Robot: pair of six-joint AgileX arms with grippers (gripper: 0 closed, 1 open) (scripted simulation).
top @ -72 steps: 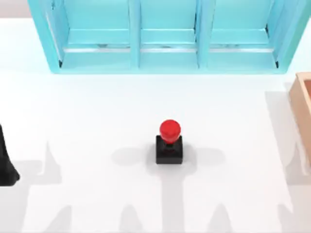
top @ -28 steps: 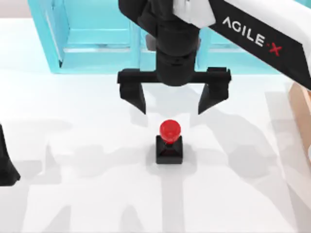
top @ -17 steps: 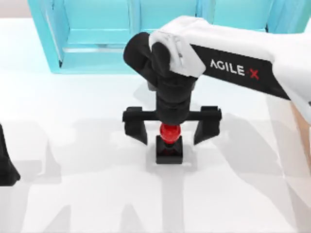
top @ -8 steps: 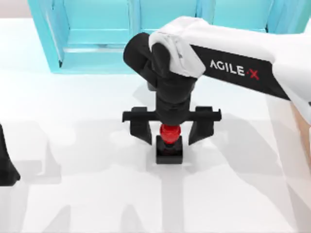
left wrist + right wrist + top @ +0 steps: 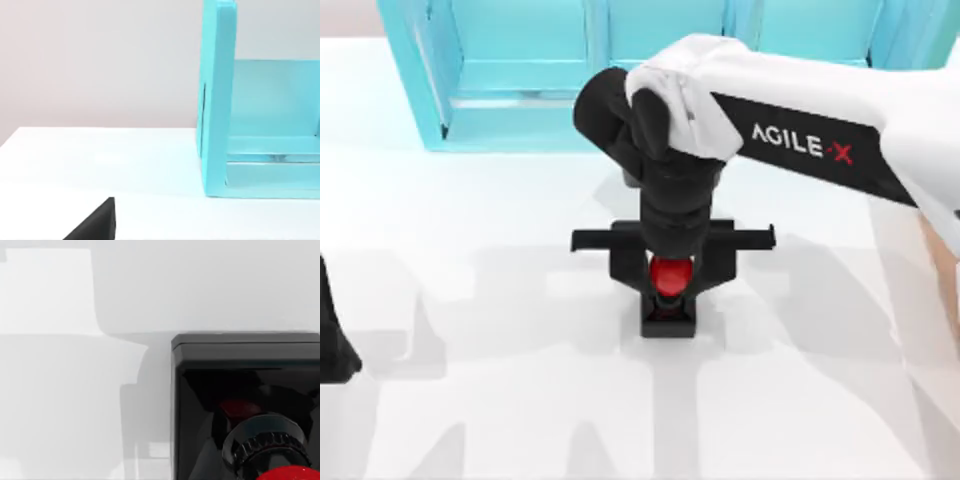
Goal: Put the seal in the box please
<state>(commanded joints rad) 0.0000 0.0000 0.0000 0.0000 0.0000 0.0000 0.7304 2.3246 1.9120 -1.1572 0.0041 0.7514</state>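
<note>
Since a moment ago, right hand [image 5: 670,268] has pinched the seal's [image 5: 669,298] red knob at mid-table.

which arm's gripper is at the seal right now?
The right gripper, at mid-table, its fingers closed in on the seal's red knob. The left gripper sits parked at the table's left edge, far from it.

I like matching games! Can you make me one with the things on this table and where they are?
Things:
1. seal
2. right gripper
3. shelf unit
4. left arm

Places:
A. far edge of the table
B. parked at the table's left edge
C. middle of the table, upright
D. closed around the red knob

Pairs: 1-C, 2-D, 3-A, 4-B
</note>
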